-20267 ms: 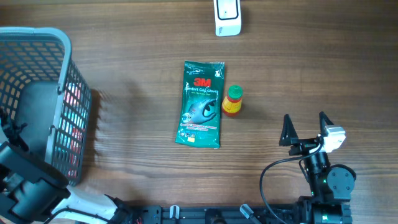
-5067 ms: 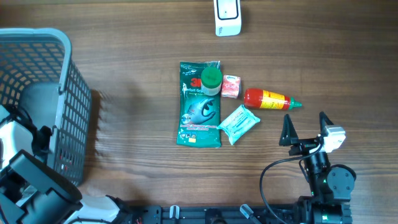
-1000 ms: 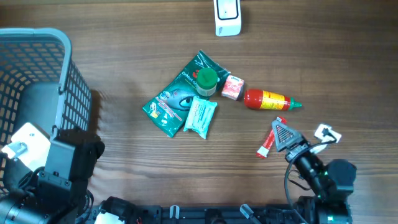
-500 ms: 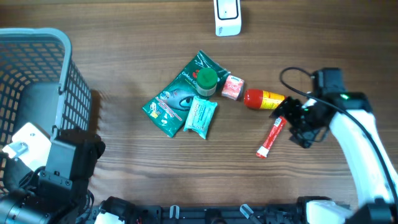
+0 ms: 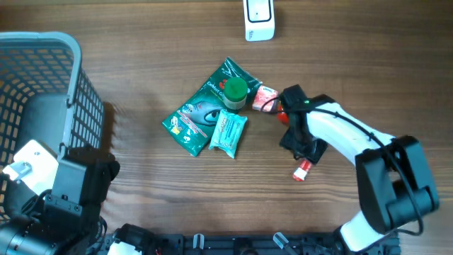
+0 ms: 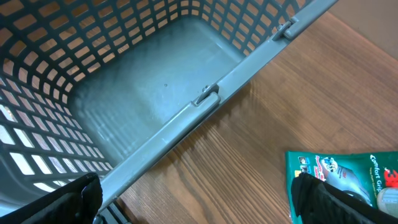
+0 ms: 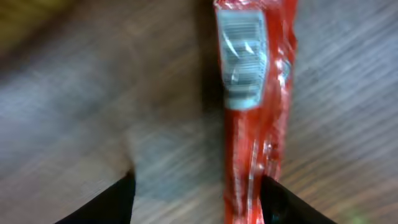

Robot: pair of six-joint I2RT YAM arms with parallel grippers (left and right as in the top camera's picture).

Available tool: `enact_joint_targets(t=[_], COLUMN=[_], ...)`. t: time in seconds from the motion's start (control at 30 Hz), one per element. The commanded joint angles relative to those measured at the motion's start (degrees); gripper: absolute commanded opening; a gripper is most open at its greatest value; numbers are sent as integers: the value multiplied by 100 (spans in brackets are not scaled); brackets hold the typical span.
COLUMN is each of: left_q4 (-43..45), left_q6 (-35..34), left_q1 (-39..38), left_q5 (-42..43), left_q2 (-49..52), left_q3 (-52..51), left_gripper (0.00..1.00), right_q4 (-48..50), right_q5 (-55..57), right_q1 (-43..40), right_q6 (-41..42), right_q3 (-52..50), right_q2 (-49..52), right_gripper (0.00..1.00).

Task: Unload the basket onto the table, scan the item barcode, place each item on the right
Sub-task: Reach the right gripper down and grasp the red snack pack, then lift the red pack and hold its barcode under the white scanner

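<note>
Reaching in from 5 o'clock, the right gripper (image 5: 304, 149) hangs low over the sachet (image 5: 302, 172), which lies on the table (image 5: 141, 49) at about 4 o'clock from the middle. From overhead only its lower end shows; the rest is hidden beneath the claw. The right wrist view shows it lengthwise, barcode (image 7: 244, 68) facing up, between the fingers (image 7: 118, 199). The claw stands moderately apart, one finger at the sachet's edge and the other well clear across bare wood, so nothing is pinched. The arm lies across the bottle (image 5: 282, 113), covering all but a red bit of it. Just beside that, at its 10 o'clock, sits the pink packet (image 5: 265, 99). Next to it the jar (image 5: 235, 91) rests on the upper corner of the tilted glove pack (image 5: 202, 110), and the wipes (image 5: 228, 132) touch the pack's edge at the jar's 6 o'clock. The scanner (image 5: 259, 20) stands well apart at the table's 12 o'clock edge, and the basket (image 5: 42, 42) fills the 9 o'clock side. The left gripper (image 6: 199, 202) hovers at 7 o'clock over the basket's rim, its claw spread wide and holding nothing. Count: one sachet, one bottle, one pink packet, one jar, one glove pack, one wipes pack, one scanner, one basket, two arms.
</note>
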Motion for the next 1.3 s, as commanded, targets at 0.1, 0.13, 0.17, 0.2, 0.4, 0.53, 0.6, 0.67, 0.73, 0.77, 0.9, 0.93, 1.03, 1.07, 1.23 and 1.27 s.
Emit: enact_joint_targets(t=[0.1, 0.13, 0.17, 0.2, 0.4, 0.53, 0.6, 0.67, 0.73, 0.77, 0.9, 0.93, 1.03, 1.07, 1.23, 1.27], left_q4=[-4, -4, -4, -4, -4, -4, -4, -4, -4, -4, -4, -4, -4, -4, -4, -4], left_q6=[-92, -92, -92, -92, -92, -92, -92, -92, -92, -92, -92, -94, -92, -92, -94, -92], left_q1=[48, 48, 48, 48, 48, 48, 48, 48, 48, 48, 48, 48, 48, 48, 48, 48], left_q5=[-94, -94, -94, -94, -94, -94, -94, -94, -94, -94, -94, -94, -94, -94, -94, -94], left_q2=[-11, -11, -11, -11, -11, -11, -11, -11, -11, -11, -11, -11, -11, -11, -11, -11], left_q3=[-31, -31, -31, -31, -31, -31, -31, -31, -31, -31, -31, -31, -31, -31, -31, -31], left_gripper=[100, 100, 100, 100, 100, 100, 100, 100, 100, 100, 100, 100, 100, 100, 100, 100], right_q4=[76, 146, 188, 219, -107, -647, -839, -942, -662, -472, 505, 680, 1174, 1270, 1456, 1309], right_q5=[-155, -284, -376, -496, -999, -905, -732, -201, -208, -205, -210, -210, -205, -223, -658, -857], right_q1=[24, 24, 24, 24, 46, 46, 48, 76, 92, 105, 103, 105, 103, 105, 98, 98], right_q6=[76, 83, 85, 87, -378, -413, -496, -498, -514, -514, -511, -509, -409, -321, -472, -907], right_q3=[-179, -319, -407, -476, 586, 691, 684, 544, 155, -42, -883, -1051, -1445, -1519, -1362, -1088], right_q2=[903, 909, 909, 909, 503, -570, -796, -785, -769, -761, -750, -745, -739, -737, -778, -922], right_gripper=[47, 44, 33, 14, 4, 7, 25, 41, 50, 54, 49, 49, 45, 34, 4, 4])
